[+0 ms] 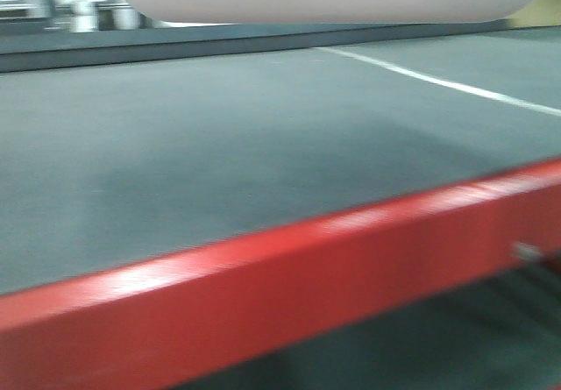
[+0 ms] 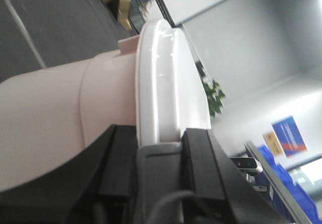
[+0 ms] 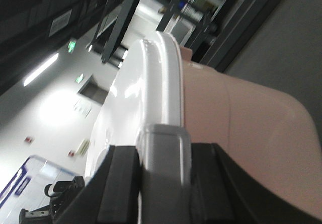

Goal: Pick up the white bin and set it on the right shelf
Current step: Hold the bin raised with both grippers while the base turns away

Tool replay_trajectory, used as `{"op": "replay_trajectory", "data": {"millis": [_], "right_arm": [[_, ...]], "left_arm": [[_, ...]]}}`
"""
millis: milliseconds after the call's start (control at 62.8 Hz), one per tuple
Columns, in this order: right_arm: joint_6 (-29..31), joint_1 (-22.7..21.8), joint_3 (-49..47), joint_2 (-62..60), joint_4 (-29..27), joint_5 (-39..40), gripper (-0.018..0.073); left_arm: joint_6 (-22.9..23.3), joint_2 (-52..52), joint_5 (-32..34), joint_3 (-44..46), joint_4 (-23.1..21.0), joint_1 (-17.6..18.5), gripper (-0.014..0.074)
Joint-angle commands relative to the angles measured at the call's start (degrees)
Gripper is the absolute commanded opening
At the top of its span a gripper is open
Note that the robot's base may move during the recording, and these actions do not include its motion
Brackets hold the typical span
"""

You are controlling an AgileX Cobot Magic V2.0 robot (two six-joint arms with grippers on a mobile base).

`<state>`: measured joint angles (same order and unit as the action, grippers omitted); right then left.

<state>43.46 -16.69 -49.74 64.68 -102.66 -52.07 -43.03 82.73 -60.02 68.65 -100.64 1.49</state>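
At left tool (image 2: 158, 146), black fingers (image 2: 118, 158) pinch the rim of the glossy lid (image 2: 161, 73) on the white bin (image 2: 50, 118). Right tool (image 3: 163, 156) is clamped on the same lid rim, with the pinkish tub wall alongside. Front view: bin underside shows above the far edge of the counter (image 1: 219, 162); contact with the mat cannot be judged. Red front edge (image 1: 263, 285) is blurred.
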Motion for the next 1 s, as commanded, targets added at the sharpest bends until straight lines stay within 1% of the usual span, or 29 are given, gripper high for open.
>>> {"op": "replay_trajectory", "data": {"millis": [0,986], "right_arm": [[0.53,1.29,-1.80,-1.92,-5.29,-7.68,0.0069],[0.53,1.29,-1.80,-1.92,-5.29,-7.57,0.0069]], "left_arm": [[0.14,-2.73,-15.90,2.08,-6.25,2.18,-0.0127],[0.14,-2.73,-15.90,2.08,-6.25,2.18,-0.0127]]}}
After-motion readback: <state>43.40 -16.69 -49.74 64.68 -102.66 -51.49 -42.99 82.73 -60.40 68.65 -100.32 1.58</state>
